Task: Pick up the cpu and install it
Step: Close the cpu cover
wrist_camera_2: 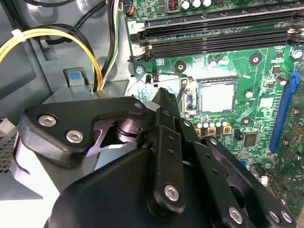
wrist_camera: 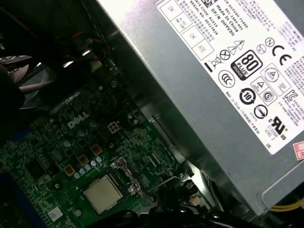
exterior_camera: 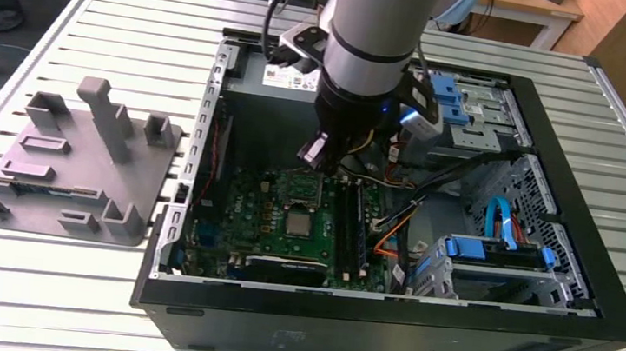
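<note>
The cpu (exterior_camera: 300,224) is a small silvery square lying flat in its socket on the green motherboard (exterior_camera: 250,221), inside the open computer case. It also shows in both wrist views (wrist_camera_2: 217,95) (wrist_camera: 102,194). My gripper (exterior_camera: 317,160) hangs over the board just behind the socket, a little apart from the cpu. In the second wrist view its black fingers (wrist_camera_2: 161,102) meet in a thin tip beside the socket's metal frame (wrist_camera_2: 185,95), and my gripper (wrist_camera_2: 160,92) is shut with nothing seen between them. The thin latch lever (wrist_camera: 124,173) points away from the cpu.
A grey plastic tray (exterior_camera: 69,167) with upright posts stands on the slatted table at the exterior view's left. The grey power supply (wrist_camera: 213,71) sits close behind my gripper. Memory slots (wrist_camera_2: 213,28), yellow cables (wrist_camera_2: 47,38) and blue drive bays (exterior_camera: 497,252) crowd the case.
</note>
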You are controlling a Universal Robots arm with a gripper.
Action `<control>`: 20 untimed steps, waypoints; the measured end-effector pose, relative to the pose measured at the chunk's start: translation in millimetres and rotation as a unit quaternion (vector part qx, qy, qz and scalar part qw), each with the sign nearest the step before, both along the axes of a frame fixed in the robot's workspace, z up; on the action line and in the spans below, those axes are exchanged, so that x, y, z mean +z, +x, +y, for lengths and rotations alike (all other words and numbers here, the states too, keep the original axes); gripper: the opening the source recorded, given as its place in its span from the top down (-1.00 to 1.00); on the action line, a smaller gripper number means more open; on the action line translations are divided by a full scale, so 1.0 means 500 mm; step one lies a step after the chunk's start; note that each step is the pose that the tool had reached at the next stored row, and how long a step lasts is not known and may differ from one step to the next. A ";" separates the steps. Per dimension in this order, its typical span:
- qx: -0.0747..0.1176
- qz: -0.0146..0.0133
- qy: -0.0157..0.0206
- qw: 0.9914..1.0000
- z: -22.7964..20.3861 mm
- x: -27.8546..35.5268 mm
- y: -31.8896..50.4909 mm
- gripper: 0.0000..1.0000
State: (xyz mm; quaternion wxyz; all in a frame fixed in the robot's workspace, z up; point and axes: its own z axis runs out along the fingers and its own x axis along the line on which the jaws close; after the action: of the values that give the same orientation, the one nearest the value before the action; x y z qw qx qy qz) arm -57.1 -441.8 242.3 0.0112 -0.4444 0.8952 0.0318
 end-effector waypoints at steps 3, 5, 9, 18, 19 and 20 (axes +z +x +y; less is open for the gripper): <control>0.001 0.000 0.000 1.000 -0.0024 0.000 -0.001 0.79; 0.002 0.000 0.000 1.000 -0.0040 0.000 -0.002 0.79; 0.003 0.000 -0.001 1.000 -0.0065 0.000 -0.003 0.79; 0.005 0.000 -0.003 1.000 -0.0143 0.000 -0.003 0.79; 0.005 0.000 -0.003 1.000 -0.0158 0.000 -0.003 0.79; 0.006 0.000 -0.003 1.000 -0.0175 0.000 -0.004 0.79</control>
State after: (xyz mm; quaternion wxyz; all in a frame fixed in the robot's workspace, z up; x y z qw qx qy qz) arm -58.9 -450.5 242.3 0.0097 -0.4495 0.8928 0.0292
